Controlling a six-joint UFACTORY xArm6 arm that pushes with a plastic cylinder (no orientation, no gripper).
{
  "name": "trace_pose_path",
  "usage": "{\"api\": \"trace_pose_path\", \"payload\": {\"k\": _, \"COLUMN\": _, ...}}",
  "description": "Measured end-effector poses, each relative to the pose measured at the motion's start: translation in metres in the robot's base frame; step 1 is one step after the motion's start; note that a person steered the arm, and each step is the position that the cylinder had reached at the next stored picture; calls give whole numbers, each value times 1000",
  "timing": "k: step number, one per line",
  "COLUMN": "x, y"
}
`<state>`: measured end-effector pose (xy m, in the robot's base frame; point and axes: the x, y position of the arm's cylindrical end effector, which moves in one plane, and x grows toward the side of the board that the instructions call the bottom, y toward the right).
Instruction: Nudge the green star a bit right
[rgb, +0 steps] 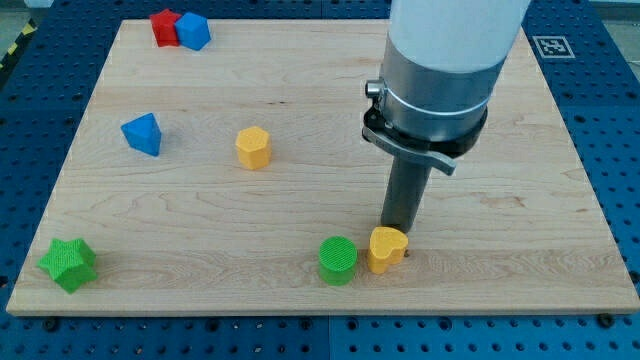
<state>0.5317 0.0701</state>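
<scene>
Right, nearest the view's bottom: green star (68, 264) sits at the bottom-left corner of the wooden board (520, 200), close to the left and bottom edges, alone, well apart from every other block and from my tip.

Also along the bottom, right of centre: green cylinder (338, 260), upright, ridged top. Just beside it on the view's right, a yellow heart-shaped block (386, 249); the two look touching or nearly so, can't tell which.

My tip (399, 232) is at the upper right edge of the yellow heart block, right against it or a hair off; contact itself hidden by the block. The rod is upright, dark, coming down from a grey collar and a white arm body that fills the view's top right. No fingers on this rig, just the straight rod, so nothing is gripped or held.

Mid board: yellow hexagonal block (253, 147), left of centre, alone. Further left, a blue block (142, 134), wedge or pyramid-like, shape not clear.

Far end, top-left corner: red block (165, 27) and another blue block (193, 31) side by side, touching, red on the view's left. Shapes hard to make out.

Board lies on a blue perforated table (40, 120). A black-and-white marker tag (549, 45) shows at the top right, off the board.
</scene>
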Motion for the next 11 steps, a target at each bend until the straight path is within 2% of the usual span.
{"api": "trace_pose_path", "payload": {"k": 1, "x": -27, "y": -45}}
{"api": "trace_pose_path", "payload": {"k": 3, "x": -27, "y": -148}}
{"api": "trace_pose_path", "payload": {"k": 6, "x": -27, "y": -358}}
{"api": "trace_pose_path", "payload": {"k": 7, "x": -23, "y": -375}}
{"api": "trace_pose_path", "payload": {"k": 9, "x": 39, "y": -362}}
{"api": "trace_pose_path", "payload": {"k": 10, "x": 63, "y": -340}}
{"api": "trace_pose_path", "payload": {"k": 11, "x": 66, "y": -285}}
